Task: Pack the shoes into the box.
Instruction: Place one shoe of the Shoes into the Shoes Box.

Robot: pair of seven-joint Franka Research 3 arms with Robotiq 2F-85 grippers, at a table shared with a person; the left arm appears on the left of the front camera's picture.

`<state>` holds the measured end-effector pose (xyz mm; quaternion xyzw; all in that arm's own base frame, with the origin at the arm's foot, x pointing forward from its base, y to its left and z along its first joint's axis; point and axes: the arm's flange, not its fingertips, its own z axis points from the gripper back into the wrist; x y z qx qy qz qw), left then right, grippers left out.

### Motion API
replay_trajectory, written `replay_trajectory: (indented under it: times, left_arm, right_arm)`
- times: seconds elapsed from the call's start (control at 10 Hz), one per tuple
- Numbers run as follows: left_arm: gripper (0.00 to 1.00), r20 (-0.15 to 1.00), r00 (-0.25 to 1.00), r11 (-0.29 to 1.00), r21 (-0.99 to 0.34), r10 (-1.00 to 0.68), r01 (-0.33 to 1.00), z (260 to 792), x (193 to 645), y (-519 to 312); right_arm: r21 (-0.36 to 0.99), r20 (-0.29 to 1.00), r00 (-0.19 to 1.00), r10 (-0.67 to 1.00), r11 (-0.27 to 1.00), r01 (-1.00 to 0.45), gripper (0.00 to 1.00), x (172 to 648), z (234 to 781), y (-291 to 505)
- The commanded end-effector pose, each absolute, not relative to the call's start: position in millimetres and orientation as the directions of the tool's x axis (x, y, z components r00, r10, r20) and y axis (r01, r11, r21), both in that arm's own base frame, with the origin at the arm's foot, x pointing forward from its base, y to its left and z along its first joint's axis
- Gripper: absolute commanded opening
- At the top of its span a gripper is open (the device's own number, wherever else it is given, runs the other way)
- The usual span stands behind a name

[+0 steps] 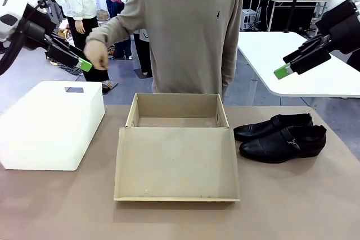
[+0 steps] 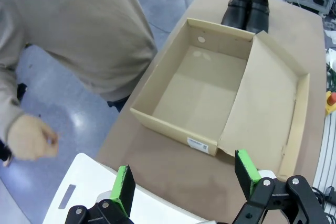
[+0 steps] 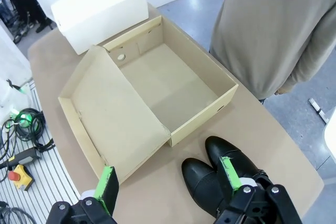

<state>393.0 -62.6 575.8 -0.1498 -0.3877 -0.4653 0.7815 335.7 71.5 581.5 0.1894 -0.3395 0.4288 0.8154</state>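
You had packed nothing yet: both dress shoes [image 1: 281, 137] stood beneath your spread, empty right gripper [image 1: 283, 71], just beside the open, empty cardboard shoebox [image 1: 176, 105]; your left gripper [image 1: 84, 64] hung spread, empty, well left of it

No word or number can be read clearly anywhere. In the left wrist view a small white sticker [image 2: 195, 142] sits on the outside of the short end wall of the cardboard shoebox [image 2: 157, 120], at about 6 o'clock of the open tray, but its print is too small to make out. In the front view the person's grey sweater [image 1: 180, 43] carries a small dark embroidered emblem [image 1: 218, 13] at about 2 o'clock on the chest, a brand mark without letters I can read.
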Motion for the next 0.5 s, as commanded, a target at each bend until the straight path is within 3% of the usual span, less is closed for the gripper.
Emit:
replay_trajectory:
  times: [0.0, 0.4]
  left_arm:
    - [1.0, 0.756, 0.247, 0.505, 0.126, -0.606, 0.854, 576, 394, -60]
    - [1.0, 0.756, 0.247, 0.505, 0.126, -0.606, 0.854, 576, 394, -60]
  right_arm:
    - [0.028, 0.725, 0.396, 0.563, 0.551, -0.834, 1.0, 337, 581, 72]
    - [0.003, 0.684, 0.373, 0.626, 0.509, -0.861, 1.0, 344, 594, 65]
